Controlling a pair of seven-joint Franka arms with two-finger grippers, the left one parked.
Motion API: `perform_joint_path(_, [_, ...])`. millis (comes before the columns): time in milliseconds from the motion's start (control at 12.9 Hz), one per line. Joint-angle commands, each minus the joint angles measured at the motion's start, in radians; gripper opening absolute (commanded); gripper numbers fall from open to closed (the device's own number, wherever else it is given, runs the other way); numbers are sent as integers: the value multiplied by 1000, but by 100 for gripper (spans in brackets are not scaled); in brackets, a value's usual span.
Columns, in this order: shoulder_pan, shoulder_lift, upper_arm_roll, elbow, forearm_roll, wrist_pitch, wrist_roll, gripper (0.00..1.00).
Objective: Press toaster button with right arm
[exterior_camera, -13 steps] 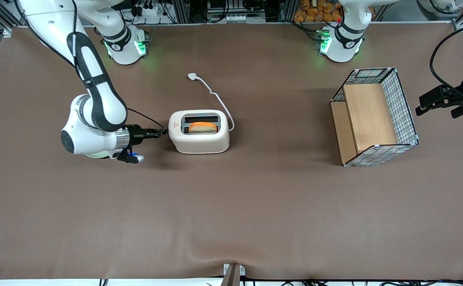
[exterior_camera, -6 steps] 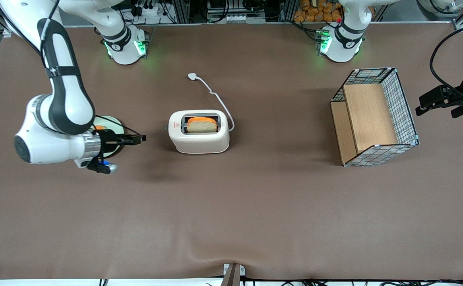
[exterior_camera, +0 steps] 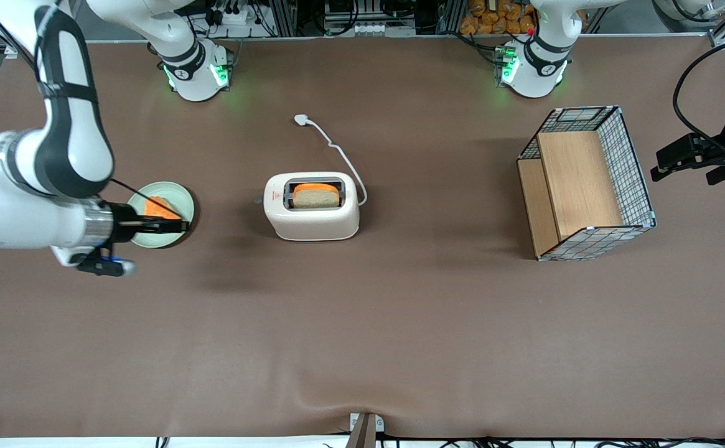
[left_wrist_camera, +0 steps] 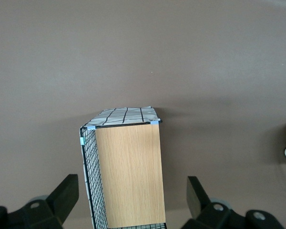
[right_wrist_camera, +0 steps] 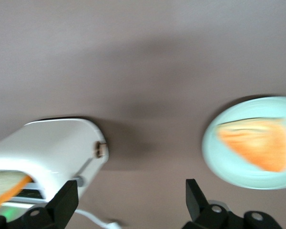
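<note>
Well apart: gripper, toaster button

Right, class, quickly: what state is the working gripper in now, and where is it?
Gripper: over the pale green plate, away from the toaster, holding nothing; it is open.

Pale green plate with orange slice; wire basket around wooden shelf
</note>
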Motion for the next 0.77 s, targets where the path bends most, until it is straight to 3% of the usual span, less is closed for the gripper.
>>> perform_joint_path(0, [15,-106,-42,-1,-144,14,-14,100])
perform_joint_path(155, [15,-172,-85,7,-203,0,-16,100])
perform_joint_path(387, [-12,-248,-109,13,-211,-58,-81,100])
perform_joint_path(465, [-60,-249,-84,45,-214,-89,-85,100])
perform_joint_path(697, [-270,-249,156,117,-264,-161,-72,100])
